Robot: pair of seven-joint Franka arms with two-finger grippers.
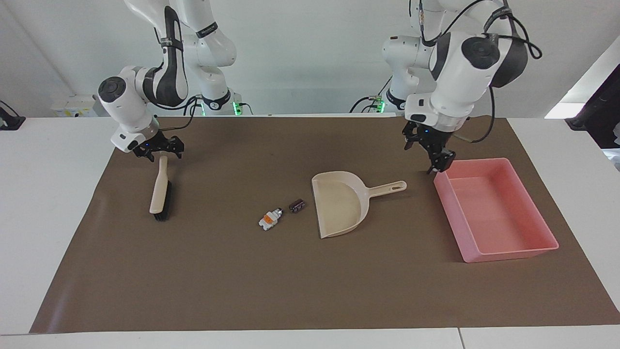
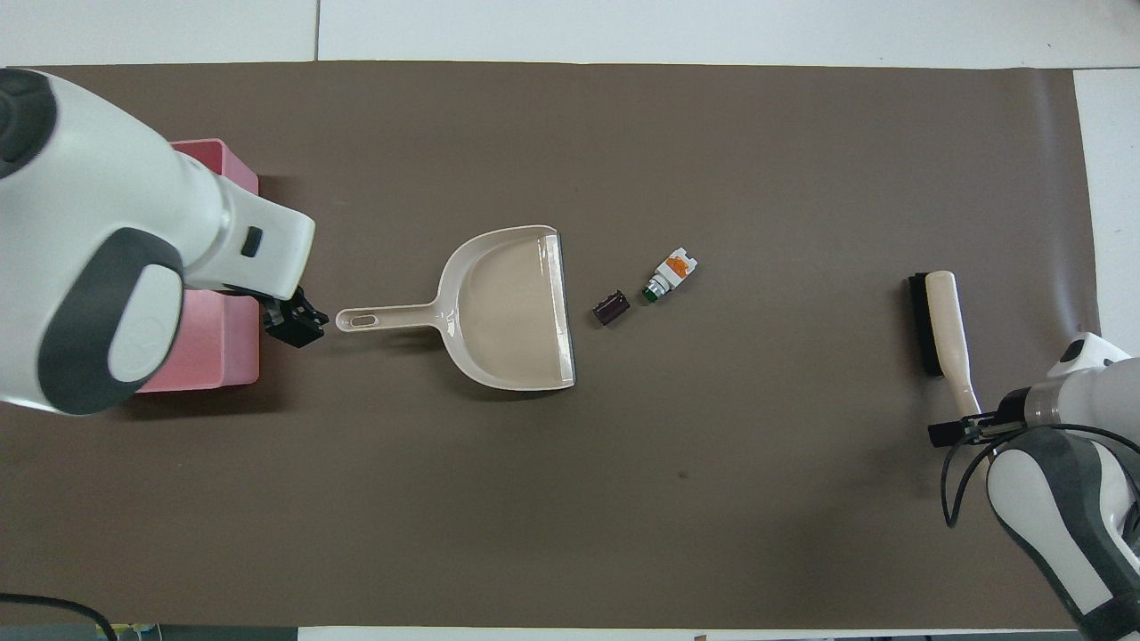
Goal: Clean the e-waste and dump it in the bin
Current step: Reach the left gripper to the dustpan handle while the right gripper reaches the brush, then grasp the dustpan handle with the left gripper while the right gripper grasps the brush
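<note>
E-waste [image 1: 282,212] beside dustpan [image 1: 341,203] (untouched)

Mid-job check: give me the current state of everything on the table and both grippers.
White part: loose on mat.
Purple cylinder: loose beside dustpan mouth.
Dustpan: flat, empty, unheld.
Brush: lying flat, ungripped.
Pink bin: upright, empty.
Right gripper: open, over brush handle.
Left gripper: open, between bin and dustpan handle.

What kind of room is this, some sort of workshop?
Most likely a robotics lab set up for practice. Two white robot arms stand at a table with a brown mat, where a dustpan, brush and pink tray are neatly laid out.
</note>
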